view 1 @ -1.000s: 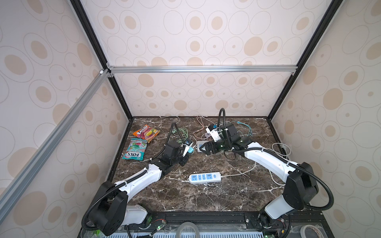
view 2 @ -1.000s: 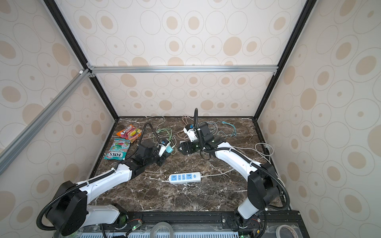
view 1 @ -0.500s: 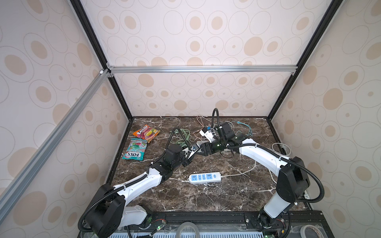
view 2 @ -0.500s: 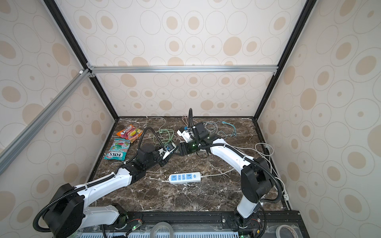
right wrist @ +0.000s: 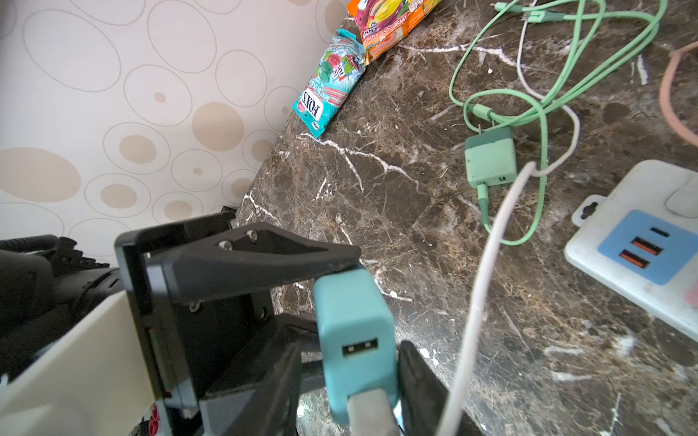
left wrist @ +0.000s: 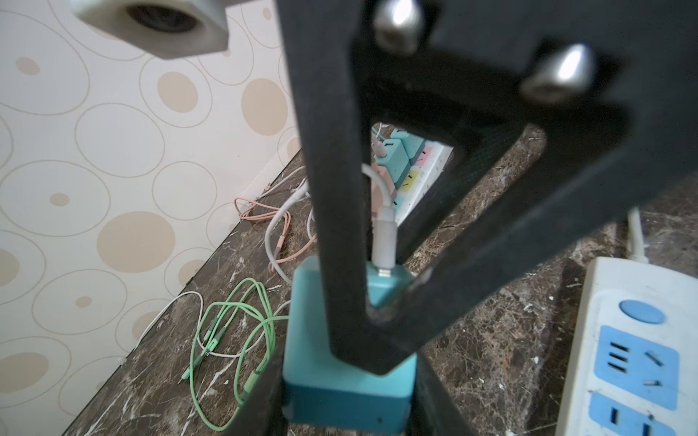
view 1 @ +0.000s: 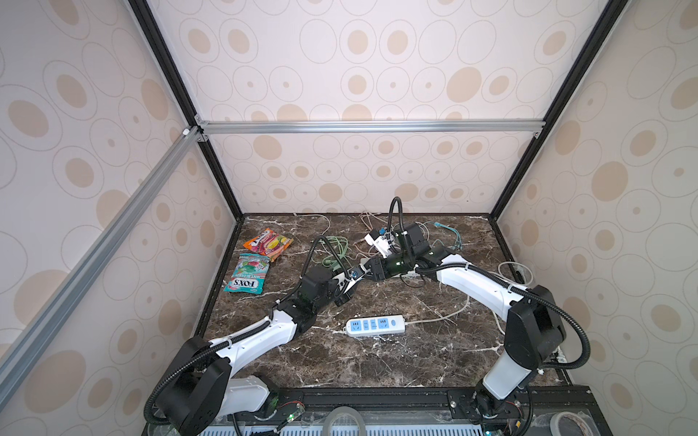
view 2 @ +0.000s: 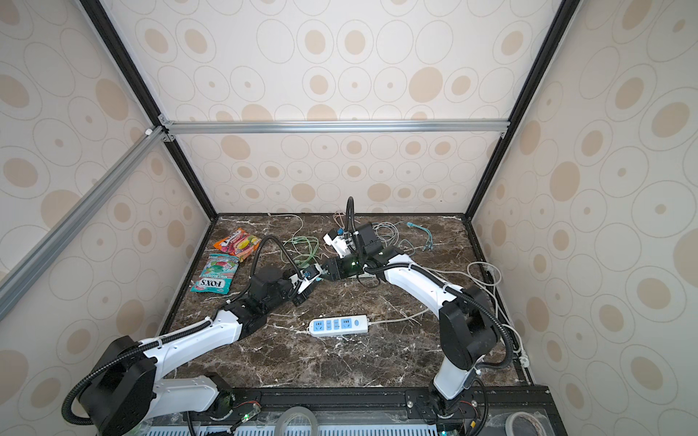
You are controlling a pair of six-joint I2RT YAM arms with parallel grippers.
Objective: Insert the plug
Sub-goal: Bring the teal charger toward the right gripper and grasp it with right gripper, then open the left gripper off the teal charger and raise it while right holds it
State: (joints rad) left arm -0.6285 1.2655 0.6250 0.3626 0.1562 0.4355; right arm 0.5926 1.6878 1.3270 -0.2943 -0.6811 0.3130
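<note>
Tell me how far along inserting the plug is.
Done: the teal cube charger, white cable attached, is picked up. In hand: left gripper and right gripper both clamp it. Remaining: pushing it into the white power strip, whose blue sockets are empty.

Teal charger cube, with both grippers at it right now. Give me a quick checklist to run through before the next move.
1. Hold: left gripper shut on the teal cube charger: ok.
2. Second grip: right gripper firmly closed on it: cannot tell.
3. Lead: white cable seated in the charger's port: ok.
4. Prongs facing a socket: cannot tell, hidden.
5. Target: white power strip with blue sockets has free sockets: ok.
</note>
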